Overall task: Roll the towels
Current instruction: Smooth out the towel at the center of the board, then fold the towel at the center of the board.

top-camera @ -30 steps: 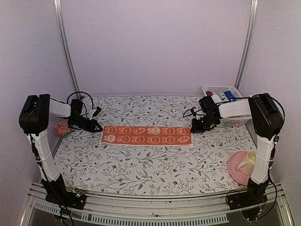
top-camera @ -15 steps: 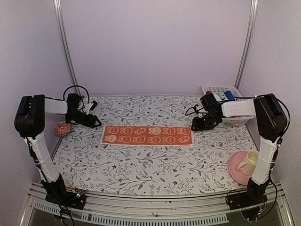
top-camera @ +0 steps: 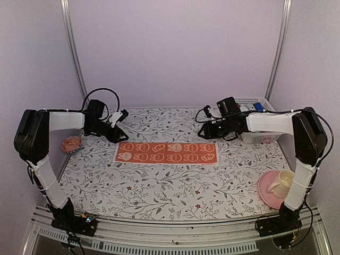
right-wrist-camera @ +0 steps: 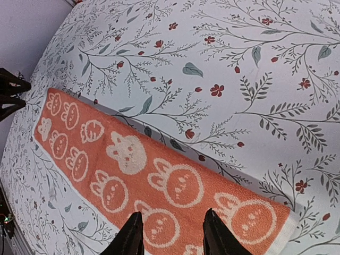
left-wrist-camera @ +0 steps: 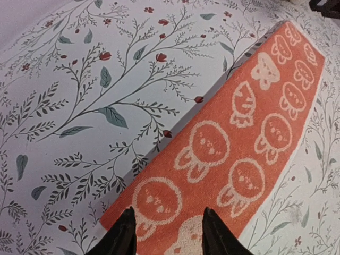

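Note:
One towel [top-camera: 166, 153], orange-red with white rabbit faces, lies flat as a long strip across the middle of the floral tablecloth. My left gripper [top-camera: 118, 137] hovers just behind the strip's left end. In the left wrist view that gripper [left-wrist-camera: 169, 236] is open, with the towel [left-wrist-camera: 249, 138] below and nothing between its fingers. My right gripper [top-camera: 205, 134] hangs behind the strip's right end. Seen from the right wrist, it [right-wrist-camera: 172, 236] is open too, above the towel [right-wrist-camera: 127, 175] and holding nothing.
A white basket [top-camera: 254, 101] with rolled towels stands at the back right, by the right arm. A pink plate [top-camera: 264, 195] bearing a pale cup sits at the front right. A small pink round thing [top-camera: 70, 143] lies at the left edge.
Both grippers were shut at the towel's two ends and have opened. Both have lifted away toward the back and swung inward. The towel stays flat in place.

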Controlling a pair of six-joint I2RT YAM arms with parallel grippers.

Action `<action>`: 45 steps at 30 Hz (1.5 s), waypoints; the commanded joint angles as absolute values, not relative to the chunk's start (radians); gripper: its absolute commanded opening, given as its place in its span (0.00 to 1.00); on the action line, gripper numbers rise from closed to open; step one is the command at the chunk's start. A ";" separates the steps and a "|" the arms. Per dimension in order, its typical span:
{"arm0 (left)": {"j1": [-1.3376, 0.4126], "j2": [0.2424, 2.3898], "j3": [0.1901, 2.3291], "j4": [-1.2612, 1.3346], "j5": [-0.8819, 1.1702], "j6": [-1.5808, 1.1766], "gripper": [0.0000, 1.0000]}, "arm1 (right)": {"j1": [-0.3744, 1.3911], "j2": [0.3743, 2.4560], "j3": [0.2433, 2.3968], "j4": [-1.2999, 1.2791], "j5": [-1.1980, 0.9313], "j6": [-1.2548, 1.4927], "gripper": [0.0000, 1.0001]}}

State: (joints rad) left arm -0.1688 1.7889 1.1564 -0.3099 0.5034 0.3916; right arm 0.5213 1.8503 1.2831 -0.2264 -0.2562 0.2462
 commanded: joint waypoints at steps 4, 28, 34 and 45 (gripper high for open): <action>-0.205 1.935 1.162 -0.261 0.315 0.384 0.44 | 0.511 2.076 1.355 -0.085 -0.315 0.397 0.39; -0.208 1.798 1.152 -0.359 0.378 0.419 0.93 | 0.499 1.714 1.033 -0.205 -0.101 0.387 0.60; -0.187 1.680 1.032 -0.380 0.441 0.450 0.97 | 0.499 1.714 0.936 -0.167 -0.091 0.429 0.60; -0.068 1.474 0.859 -0.346 0.505 0.482 0.97 | 0.519 1.834 0.930 -0.129 -0.101 0.485 0.56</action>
State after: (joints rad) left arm -0.0872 1.5444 0.8928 -0.3786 0.4755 0.4675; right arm 0.5034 1.7729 0.9222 -0.1524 -0.1085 0.4500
